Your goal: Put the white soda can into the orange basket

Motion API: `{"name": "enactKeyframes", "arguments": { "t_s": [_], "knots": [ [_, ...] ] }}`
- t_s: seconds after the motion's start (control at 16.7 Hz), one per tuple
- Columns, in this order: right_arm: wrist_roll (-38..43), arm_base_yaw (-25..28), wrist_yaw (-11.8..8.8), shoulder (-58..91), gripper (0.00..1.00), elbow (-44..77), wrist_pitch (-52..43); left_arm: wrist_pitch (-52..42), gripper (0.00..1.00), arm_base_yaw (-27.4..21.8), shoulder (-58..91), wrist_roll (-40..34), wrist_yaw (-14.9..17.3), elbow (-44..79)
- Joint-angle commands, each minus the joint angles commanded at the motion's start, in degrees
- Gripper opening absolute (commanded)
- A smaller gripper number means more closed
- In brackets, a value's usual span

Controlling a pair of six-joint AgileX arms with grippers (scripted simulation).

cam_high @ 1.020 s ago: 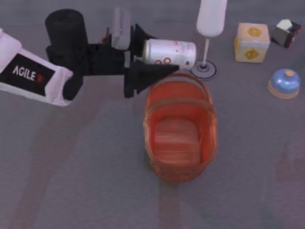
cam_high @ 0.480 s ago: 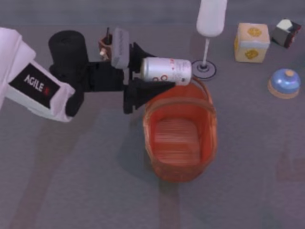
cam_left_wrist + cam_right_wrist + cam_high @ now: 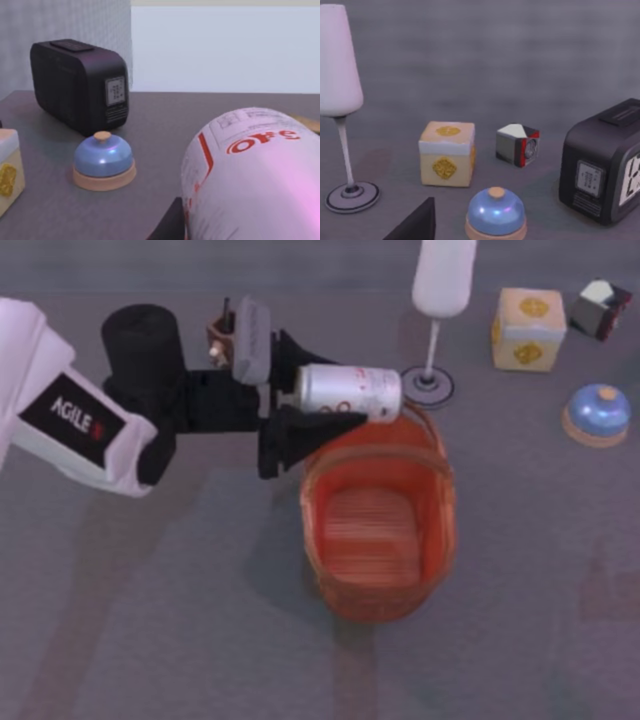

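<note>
White soda can (image 3: 350,391), lying sideways, is being gripped by the left pincer (image 3: 300,392) above the orange basket's (image 3: 440,525) far rim, needing carrying over its floor before releasing.

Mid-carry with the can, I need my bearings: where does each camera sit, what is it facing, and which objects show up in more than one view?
Top view: above the table, looking down on the orange basket; left gripper holds the white soda can over the basket's far rim.
Left wrist view: on the left arm, facing along the can toward the blue bell and black clock.
Right wrist view: on the right arm, facing the wine glass; only a dark finger shows.
Shared: bell and clock, both wrist views.
</note>
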Motion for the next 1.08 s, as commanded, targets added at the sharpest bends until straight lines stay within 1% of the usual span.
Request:
{"name": "enactKeyframes", "arguments": {
  "t_s": [0.24,0.3,0.84,0.96,1.08],
  "knots": [
    [0.0,0.0,0.0,0.0,1.00,0.0,0.0,0.0,0.98,0.0,0.0,0.0,0.0,0.0],
    [0.0,0.0,0.0,0.0,1.00,0.0,0.0,0.0,1.00,0.0,0.0,0.0,0.0,0.0],
    [0.0,0.0,0.0,0.0,1.00,0.0,0.0,0.0,1.00,-0.2,0.0,0.0,0.0,0.0],
    [-1.1,0.9,-0.2,1.7,1.00,1.7,-1.5,-0.9,1.00,0.0,-1.6,-0.3,-1.0,-0.8],
    [-3.6,2.9,-0.6,5.9,1.00,5.8,-5.0,-3.1,1.00,0.6,-5.4,-1.1,-3.3,-2.7]
  ]
}}
